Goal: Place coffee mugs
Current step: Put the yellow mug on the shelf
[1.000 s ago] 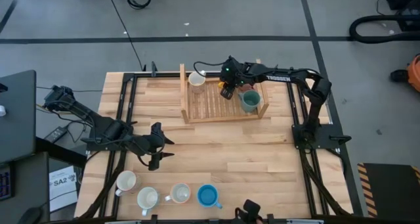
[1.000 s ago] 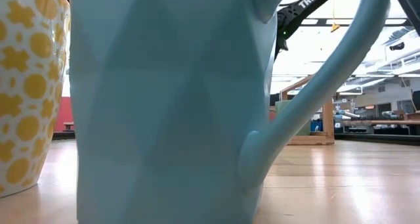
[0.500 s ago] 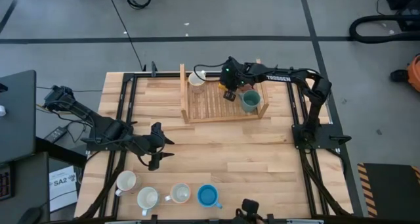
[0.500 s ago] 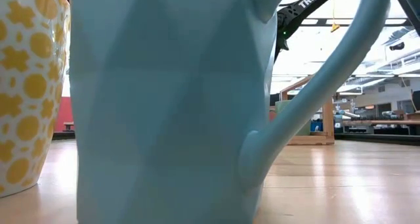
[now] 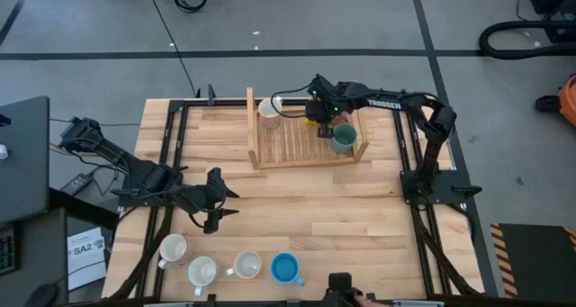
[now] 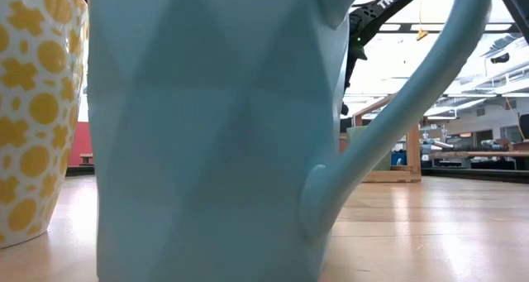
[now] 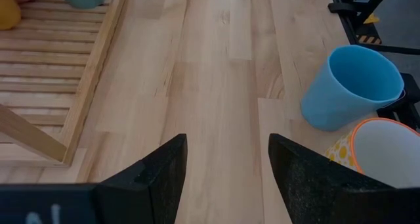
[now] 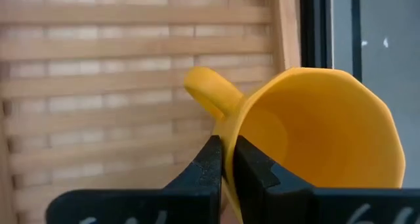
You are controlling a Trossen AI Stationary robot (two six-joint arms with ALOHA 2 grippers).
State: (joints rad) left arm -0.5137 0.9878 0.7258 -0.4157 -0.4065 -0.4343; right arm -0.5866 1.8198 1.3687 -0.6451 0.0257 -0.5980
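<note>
"TROSSEN" reads on the right arm [image 5: 387,103]; "SA2" on a floor sheet [image 5: 84,248].

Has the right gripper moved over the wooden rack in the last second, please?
Yes. In the high view the right gripper, now shut on the orange mug's rim, has shifted toward the teal mug at the wooden rack's right end.

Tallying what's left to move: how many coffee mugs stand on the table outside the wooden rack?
4, in a row along the front edge: three cream ceramic mugs and, at the right end, one blue ceramic mug. None seems hidden.
</note>
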